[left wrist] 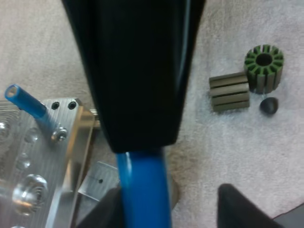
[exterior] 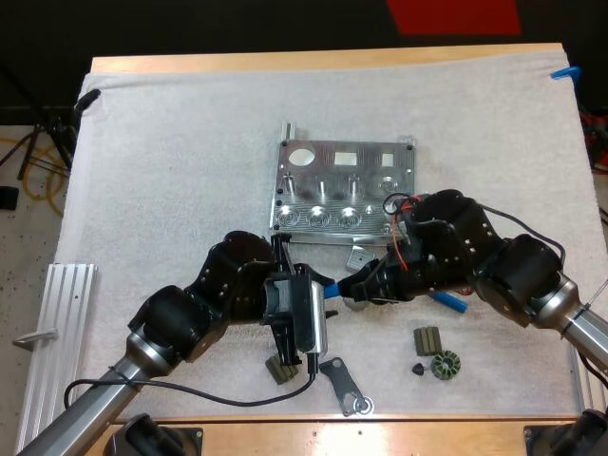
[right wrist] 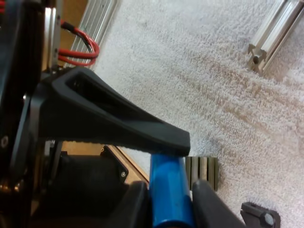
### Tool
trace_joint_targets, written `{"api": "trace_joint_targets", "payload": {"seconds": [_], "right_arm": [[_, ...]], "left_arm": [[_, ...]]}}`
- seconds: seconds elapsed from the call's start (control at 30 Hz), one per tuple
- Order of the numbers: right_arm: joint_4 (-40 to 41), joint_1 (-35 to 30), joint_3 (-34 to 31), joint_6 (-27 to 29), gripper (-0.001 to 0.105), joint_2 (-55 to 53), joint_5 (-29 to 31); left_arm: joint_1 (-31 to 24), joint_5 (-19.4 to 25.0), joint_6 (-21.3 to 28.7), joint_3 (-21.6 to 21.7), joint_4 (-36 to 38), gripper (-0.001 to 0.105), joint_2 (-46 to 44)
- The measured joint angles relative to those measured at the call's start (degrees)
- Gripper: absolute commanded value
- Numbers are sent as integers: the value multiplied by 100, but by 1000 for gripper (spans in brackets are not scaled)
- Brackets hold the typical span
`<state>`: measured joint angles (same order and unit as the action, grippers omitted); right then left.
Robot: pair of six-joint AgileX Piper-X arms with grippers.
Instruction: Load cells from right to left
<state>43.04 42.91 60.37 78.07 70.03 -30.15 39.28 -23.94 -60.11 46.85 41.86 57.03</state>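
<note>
As it is pinched by the right gripper, a blue cylinder (left wrist: 144,190) is held just in front of the metal fixture (exterior: 347,185).
The right gripper (exterior: 356,287) is set at the same piece, and is closed on it. A second blue cylinder (left wrist: 29,105) is seen tilted at the fixture's corner; a ribbed block (left wrist: 229,91) and a green rotor (left wrist: 264,67) are laid side by side on the mat (exterior: 190,142), farther off.
</note>
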Motion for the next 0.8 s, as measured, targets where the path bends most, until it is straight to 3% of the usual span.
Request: {"api": "trace_joint_targets", "payload": {"seconds": [0.27, 0.53, 0.8], "right_arm": [[0, 0, 0, 239, 0, 0, 0], [0, 0, 0, 404, 0, 0, 5], [71, 0, 0, 993, 0, 0, 216]], "left_arm": [[0, -31, -475, 0, 67, 50, -397], [0, -74, -765, 0, 609, 50, -871], [0, -74, -1417, 0, 1076, 50, -1371]]}}
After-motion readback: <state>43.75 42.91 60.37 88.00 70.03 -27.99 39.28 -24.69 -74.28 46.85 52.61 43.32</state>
